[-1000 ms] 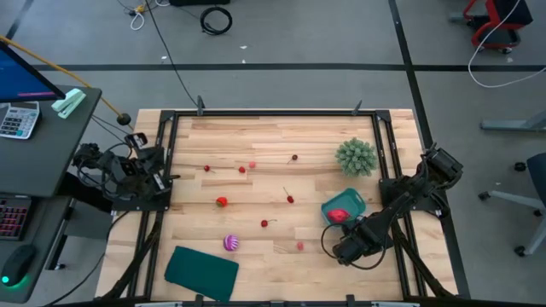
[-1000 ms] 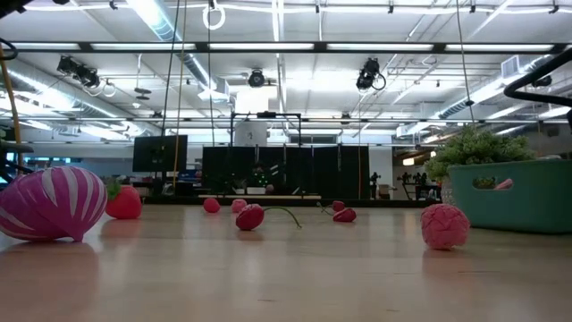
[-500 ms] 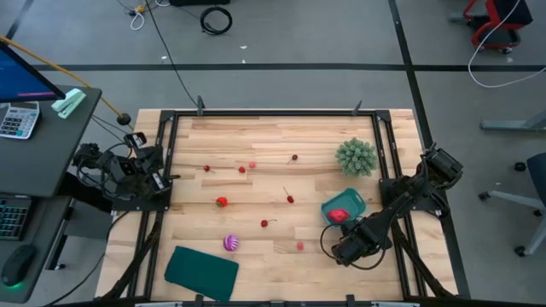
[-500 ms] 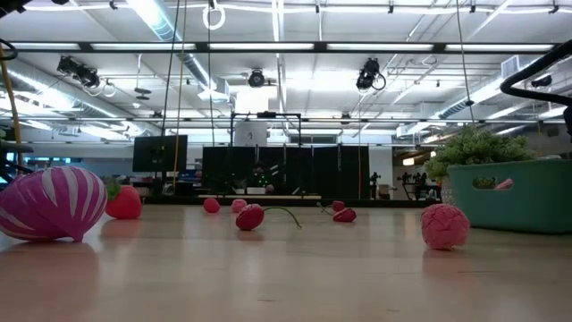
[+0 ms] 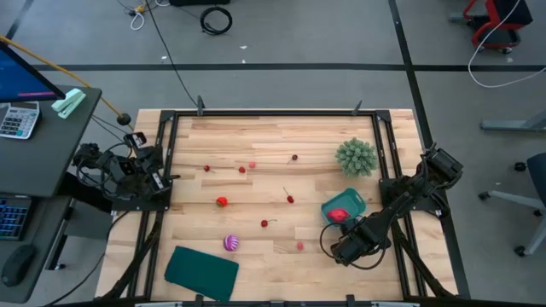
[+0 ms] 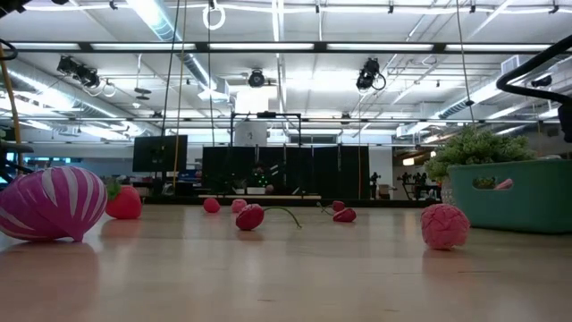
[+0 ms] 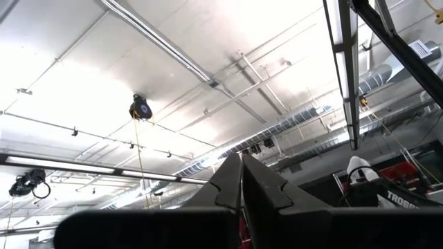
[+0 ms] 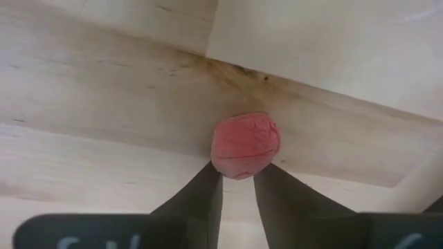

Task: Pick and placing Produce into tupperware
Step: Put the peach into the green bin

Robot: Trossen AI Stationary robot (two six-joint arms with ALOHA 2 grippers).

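Pink and wrinkled, the raspberry-like fruit (image 8: 245, 146) lies on the desk (image 5: 273, 136) straight ahead of our right claw (image 8: 238, 185), whose fingers stand narrowly apart just short of it; the teal tupperware (image 5: 344, 207) sits close behind. Our left claw (image 5: 145, 175) waits raised at its own side edge, fingers together.

**Looks like a robotics lab in a big open industrial hall**

Pretty clearly a lab or test bay, not a home. The wooden table (image 5: 273, 196) sits in a black metal frame (image 5: 273, 112) on a grey concrete floor (image 5: 341, 34) marked with dark tape lines. Loose cables (image 5: 216, 19) lie on the floor, and a desk (image 5: 43, 136) beside the table holds a calculator (image 5: 17, 119) and a lit screen (image 5: 21, 72). The low view shows a high ceiling with long strip lights (image 6: 268, 46), exposed ducts (image 6: 192, 67), hanging cameras or lamps (image 6: 366, 76) and rows of dark monitors (image 6: 286, 170) at the back.
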